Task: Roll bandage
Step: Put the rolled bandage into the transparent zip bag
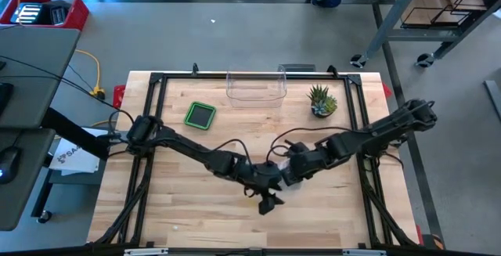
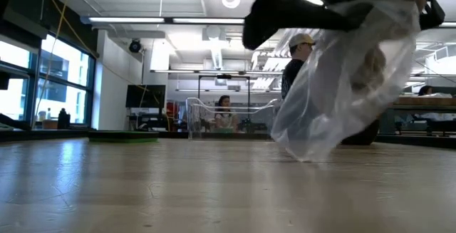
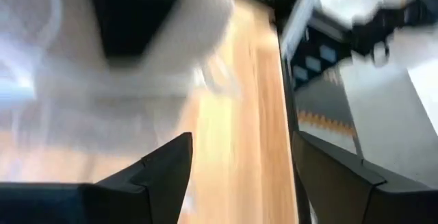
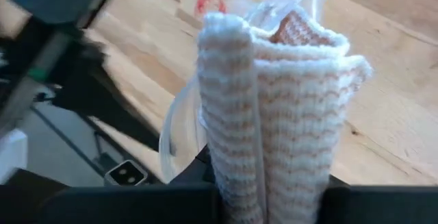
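A: What are the two end effectors doing?

B: The right end effector [image 4: 274, 203] is closed tight on the bandage [image 4: 274, 107], a folded cream knit strip standing up between its fingers, with a clear plastic bag [image 2: 342, 76] bunched around it. The left end effector [image 3: 239, 169] has its fingers spread wide and grips nothing; pale, filmy plastic lies just ahead of it.

A: And where is all that?

B: Near the middle of the surface [image 1: 188, 209], toward the front edge, where both arms meet in the high view. From the low view the bag hangs from the dark arms above, its lowest fold close to the wood.

A: Anything hard to make out?

B: The left wrist view is smeared, so whether the plastic touches the left fingers cannot be told. In the high view the arms cover the bandage completely.

A: The rest of the scene?

B: A light wooden surface carrying a green tray [image 1: 200, 114], a clear container [image 1: 255, 88] and a small potted plant [image 1: 322, 100] along the back. Beyond it, an open workshop with a person in a cap [image 2: 298, 58] and another seated [image 2: 224, 112].
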Robot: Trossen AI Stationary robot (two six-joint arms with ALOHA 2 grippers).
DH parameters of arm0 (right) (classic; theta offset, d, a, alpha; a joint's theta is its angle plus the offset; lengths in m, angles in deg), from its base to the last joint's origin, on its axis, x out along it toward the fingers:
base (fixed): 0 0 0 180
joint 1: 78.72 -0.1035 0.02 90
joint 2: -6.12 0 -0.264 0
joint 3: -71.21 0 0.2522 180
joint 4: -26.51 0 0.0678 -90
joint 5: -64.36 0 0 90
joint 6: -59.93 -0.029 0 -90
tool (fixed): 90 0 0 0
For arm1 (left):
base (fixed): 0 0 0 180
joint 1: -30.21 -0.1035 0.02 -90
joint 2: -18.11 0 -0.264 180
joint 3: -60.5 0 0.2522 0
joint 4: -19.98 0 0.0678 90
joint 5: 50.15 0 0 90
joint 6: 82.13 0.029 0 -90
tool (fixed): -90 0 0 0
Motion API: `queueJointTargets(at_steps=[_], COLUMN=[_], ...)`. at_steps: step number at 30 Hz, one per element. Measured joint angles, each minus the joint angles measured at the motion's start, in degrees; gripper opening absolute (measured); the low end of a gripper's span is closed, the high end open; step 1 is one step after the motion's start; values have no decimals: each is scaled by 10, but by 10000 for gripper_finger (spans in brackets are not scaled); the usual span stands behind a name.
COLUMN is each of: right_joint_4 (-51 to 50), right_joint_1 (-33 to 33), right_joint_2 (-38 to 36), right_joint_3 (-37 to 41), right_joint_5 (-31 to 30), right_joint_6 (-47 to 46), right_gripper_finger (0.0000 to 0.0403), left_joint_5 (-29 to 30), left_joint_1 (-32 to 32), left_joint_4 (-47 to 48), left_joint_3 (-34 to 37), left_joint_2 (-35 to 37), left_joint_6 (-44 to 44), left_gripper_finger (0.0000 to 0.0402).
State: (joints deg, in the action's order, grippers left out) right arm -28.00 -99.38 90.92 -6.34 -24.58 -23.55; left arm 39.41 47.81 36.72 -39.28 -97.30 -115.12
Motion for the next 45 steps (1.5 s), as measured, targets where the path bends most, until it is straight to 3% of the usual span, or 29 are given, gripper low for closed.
queueJointTargets(at_steps=[5,12,16,19,24,27,33,41,45], right_joint_4=[11,52,80,82,87,86,85,87,103], right_joint_1=[0,1,0,4,4,4,7,8,6], right_joint_2=[38,73,80,81,80,79,79,79,84], right_joint_3=[0,0,0,0,0,0,0,0,0], right_joint_5=[1,9,9,9,10,14,18,24,10], right_joint_6=[5,14,16,25,26,28,37,43,36], right_gripper_finger=[36,36,36,36,36,36,36,36,36], left_joint_5=[-35,66,104,150,159,130,128,109,119], left_joint_1=[10,39,69,91,87,78,64,40,32], left_joint_4=[84,124,120,74,-8,-19,-20,-18,-19], left_joint_3=[0,44,151,246,325,313,259,179,157], left_joint_2=[10,69,133,170,147,111,44,-34,-48], left_joint_6=[23,21,-45,-150,-259,-255,-228,-204,-156], left_gripper_finger=[246,244,244,243,234,216,163,18,13])
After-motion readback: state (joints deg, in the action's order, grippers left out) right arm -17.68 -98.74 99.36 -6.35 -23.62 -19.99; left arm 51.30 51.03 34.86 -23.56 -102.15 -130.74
